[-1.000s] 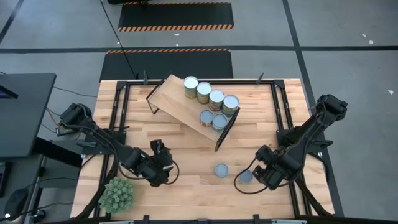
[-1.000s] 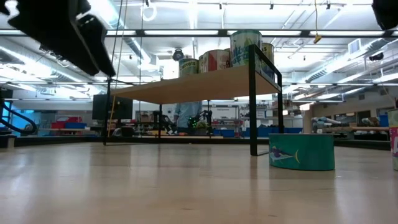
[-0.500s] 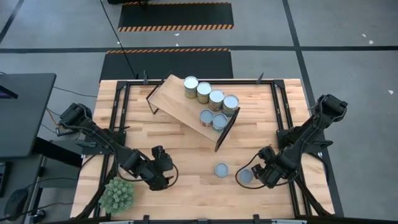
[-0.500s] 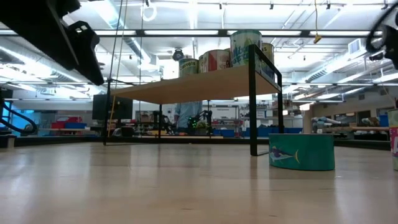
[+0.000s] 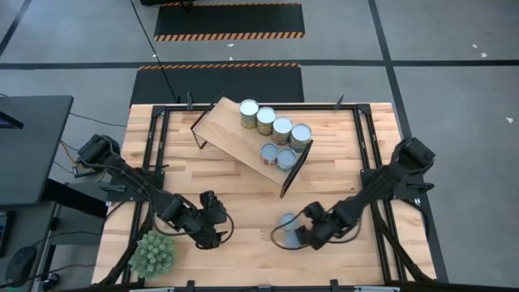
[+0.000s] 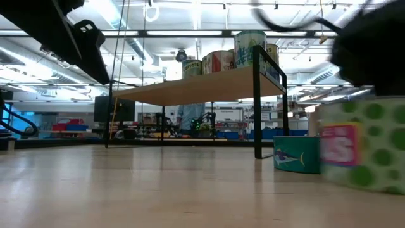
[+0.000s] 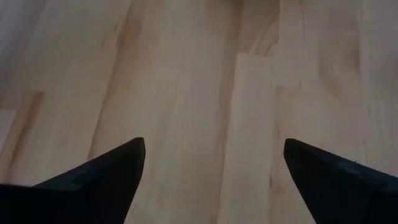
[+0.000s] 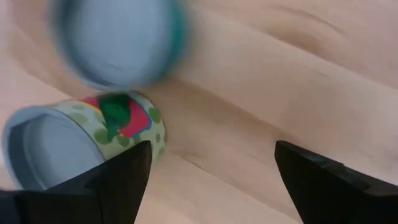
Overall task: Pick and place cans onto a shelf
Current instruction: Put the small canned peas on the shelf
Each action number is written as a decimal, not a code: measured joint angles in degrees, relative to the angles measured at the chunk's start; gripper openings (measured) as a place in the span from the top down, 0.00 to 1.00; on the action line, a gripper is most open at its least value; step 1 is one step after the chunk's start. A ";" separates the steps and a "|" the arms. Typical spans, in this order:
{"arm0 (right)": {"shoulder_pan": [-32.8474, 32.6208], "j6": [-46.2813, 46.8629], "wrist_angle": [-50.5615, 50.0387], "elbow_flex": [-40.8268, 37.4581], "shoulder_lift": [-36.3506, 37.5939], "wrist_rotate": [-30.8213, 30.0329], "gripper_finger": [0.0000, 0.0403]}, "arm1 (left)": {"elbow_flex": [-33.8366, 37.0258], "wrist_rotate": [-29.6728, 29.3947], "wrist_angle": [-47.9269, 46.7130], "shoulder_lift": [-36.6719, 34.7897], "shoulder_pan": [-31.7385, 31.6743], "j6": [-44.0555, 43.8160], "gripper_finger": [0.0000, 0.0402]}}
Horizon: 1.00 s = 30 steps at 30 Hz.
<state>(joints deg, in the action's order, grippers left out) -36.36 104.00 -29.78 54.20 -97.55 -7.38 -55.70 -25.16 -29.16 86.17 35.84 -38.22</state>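
Note:
Six cans (image 5: 276, 130) stand on the light-wood shelf (image 5: 231, 130), which rests on thin black legs at the table's far middle; the low view shows these cans (image 6: 250, 47) on the shelf (image 6: 190, 88). A teal can (image 5: 285, 221) (image 6: 297, 154) (image 8: 118, 40) stands upright on the tabletop. Beside it stands a green-dotted can (image 6: 361, 149) (image 8: 87, 140). My right gripper (image 5: 306, 235) (image 8: 211, 149) is open, pointing steeply down, with this can just outside one finger. My left gripper (image 5: 214, 232) (image 7: 214, 146) hangs open over bare wood. My right gripper has the outer side of one finger (image 8: 112, 180) next to the green-dotted can's side (image 8: 146, 134), coming from above and from the table's right. The finger covers the meeting place, so I cannot tell whether it touches. The can stands upright on the table.
A spiky green plant ball (image 5: 153, 253) sits at the near left corner. Black frame rails (image 5: 156, 146) (image 5: 369, 146) run along both sides of the table. Bare wood lies between the two grippers and in front of the shelf.
My right gripper has swept toward the table's left edge and down, tipping steeper, and stands by the two loose cans. The green-dotted can has slid toward the left and near edges, still upright. My left gripper has tipped a little in place.

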 joint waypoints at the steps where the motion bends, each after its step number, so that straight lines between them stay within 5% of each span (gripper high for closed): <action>1: 0.94 -2.11 -0.07 1.74 -1.30 -0.04 0.14 | 0.00 0.03 -0.01 0.00 0.02 0.00 0.03; 11: 9.39 -25.14 -1.45 21.59 -15.16 2.66 0.14 | 0.00 2.04 0.24 0.00 -0.05 0.37 0.03; 16: 10.71 -33.56 -10.05 29.76 -16.90 2.69 0.14 | 0.00 5.90 1.19 0.00 -0.05 0.37 0.03; 30: 3.77 -53.60 -14.01 31.71 -12.92 2.18 0.14 | -0.04 9.89 16.82 0.07 0.02 7.42 0.03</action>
<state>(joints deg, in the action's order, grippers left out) -32.59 50.40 -43.79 85.91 -110.48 -5.20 -55.75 -15.27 -12.34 86.24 35.86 -30.80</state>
